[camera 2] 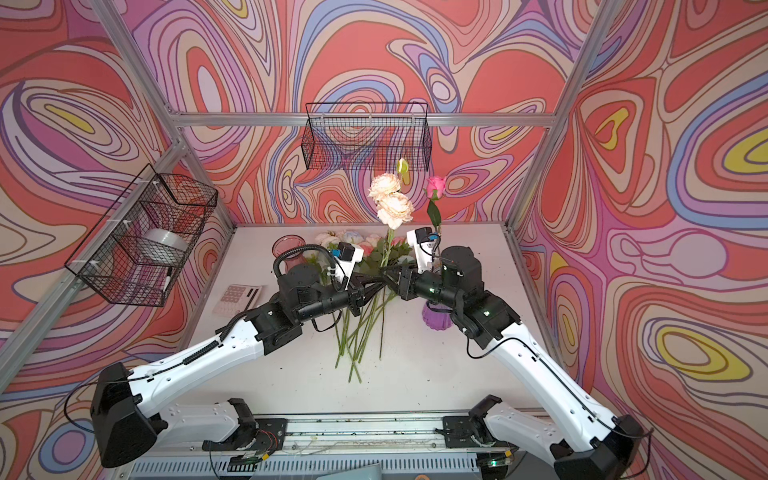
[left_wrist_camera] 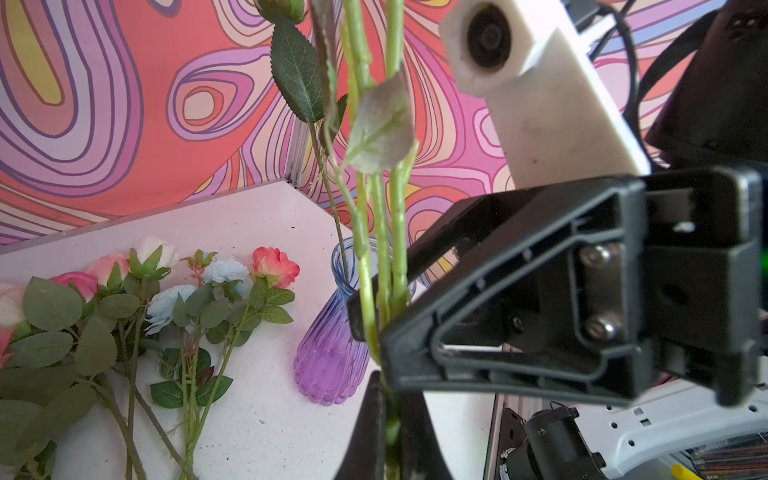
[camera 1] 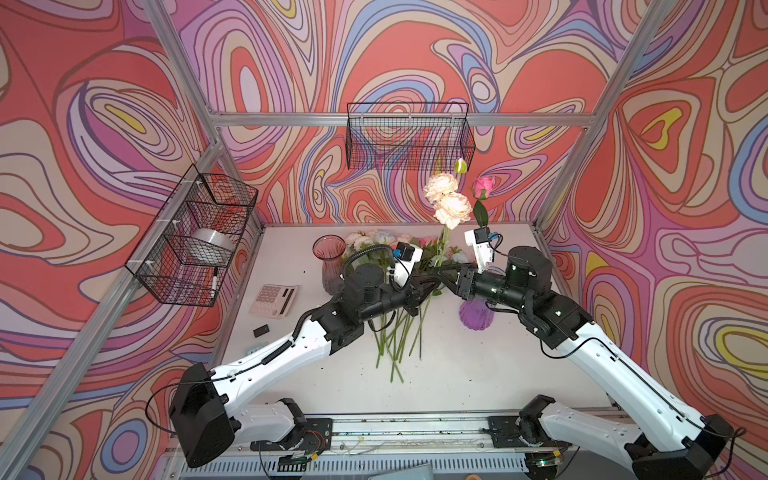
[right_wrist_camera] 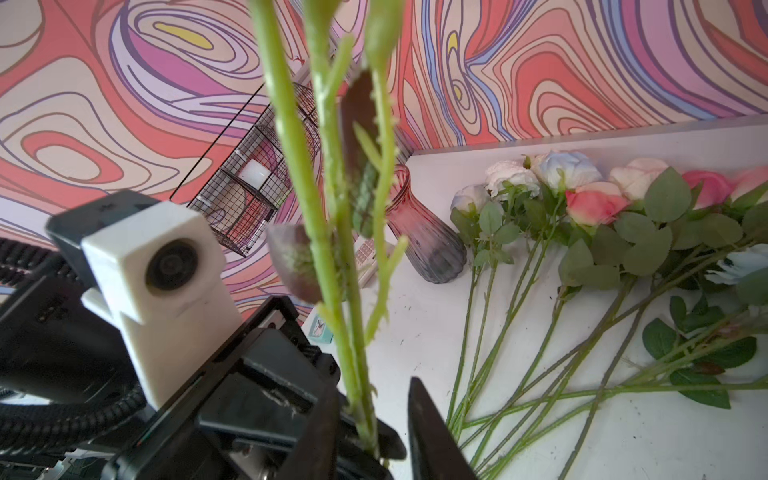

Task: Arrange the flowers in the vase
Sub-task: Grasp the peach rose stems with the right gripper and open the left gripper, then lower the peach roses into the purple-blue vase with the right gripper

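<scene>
The left gripper (left_wrist_camera: 390, 401) is closed on the green stalks of the peach flower spray (camera 1: 448, 205). It holds the spray upright, to the left of the purple vase (camera 1: 475, 318) and higher than its mouth. I judge this is for a handover. The right gripper (right_wrist_camera: 372, 390) has its fingers on both sides of the same stalks, but a gap shows beside the stem, so they stand apart and do not press. The right arm is the one nearer to the purple vase, where a pink rose (camera 1: 483, 185) already stands. The other flowers (left_wrist_camera: 216, 282) lie on the table (camera 1: 457, 374), left of the purple vase.

In both top views the right arm covers the mouth of the purple vase. The lower end of the spray shows below the grippers. I cannot tell whether the stalks are one branching stem or several.
</scene>
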{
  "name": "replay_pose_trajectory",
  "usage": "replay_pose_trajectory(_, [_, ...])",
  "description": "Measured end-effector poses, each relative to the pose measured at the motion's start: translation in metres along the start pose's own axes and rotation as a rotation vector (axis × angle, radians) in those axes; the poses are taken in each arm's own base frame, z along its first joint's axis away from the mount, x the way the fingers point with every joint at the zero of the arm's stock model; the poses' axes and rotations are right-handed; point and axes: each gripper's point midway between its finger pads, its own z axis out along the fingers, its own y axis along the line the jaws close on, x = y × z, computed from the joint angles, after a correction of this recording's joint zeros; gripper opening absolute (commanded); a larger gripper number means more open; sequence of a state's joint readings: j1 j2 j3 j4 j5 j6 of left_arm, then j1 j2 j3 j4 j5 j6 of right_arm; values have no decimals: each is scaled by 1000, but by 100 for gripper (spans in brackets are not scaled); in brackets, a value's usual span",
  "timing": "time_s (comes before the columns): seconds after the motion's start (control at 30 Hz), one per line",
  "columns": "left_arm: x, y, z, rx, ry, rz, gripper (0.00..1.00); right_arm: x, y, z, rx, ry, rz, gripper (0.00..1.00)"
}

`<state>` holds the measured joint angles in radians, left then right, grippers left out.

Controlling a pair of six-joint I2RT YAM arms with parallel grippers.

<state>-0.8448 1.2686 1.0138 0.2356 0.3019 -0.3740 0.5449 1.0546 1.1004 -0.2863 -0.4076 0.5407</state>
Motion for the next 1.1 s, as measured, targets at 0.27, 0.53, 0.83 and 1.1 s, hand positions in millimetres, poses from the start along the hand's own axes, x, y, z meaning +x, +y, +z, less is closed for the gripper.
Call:
replay_pose_trajectory(0.27, [1, -2, 0, 10, 7, -5, 0, -6, 1, 6, -7, -26, -15, 7])
replay_pose_trajectory(0.53, [0, 1, -2, -13, -3, -5, 58, -7, -7, 8, 42, -35, -30, 2])
replay_pose_trajectory(0.83, [9, 24, -39, -164, -49, 14, 74, -66, -5, -32, 256, -185, -180, 1])
replay_pose_trajectory(1.1, [24, 42, -56, -261, -39, 30, 75, -141, 4, -111, 553, -413, -339, 1])
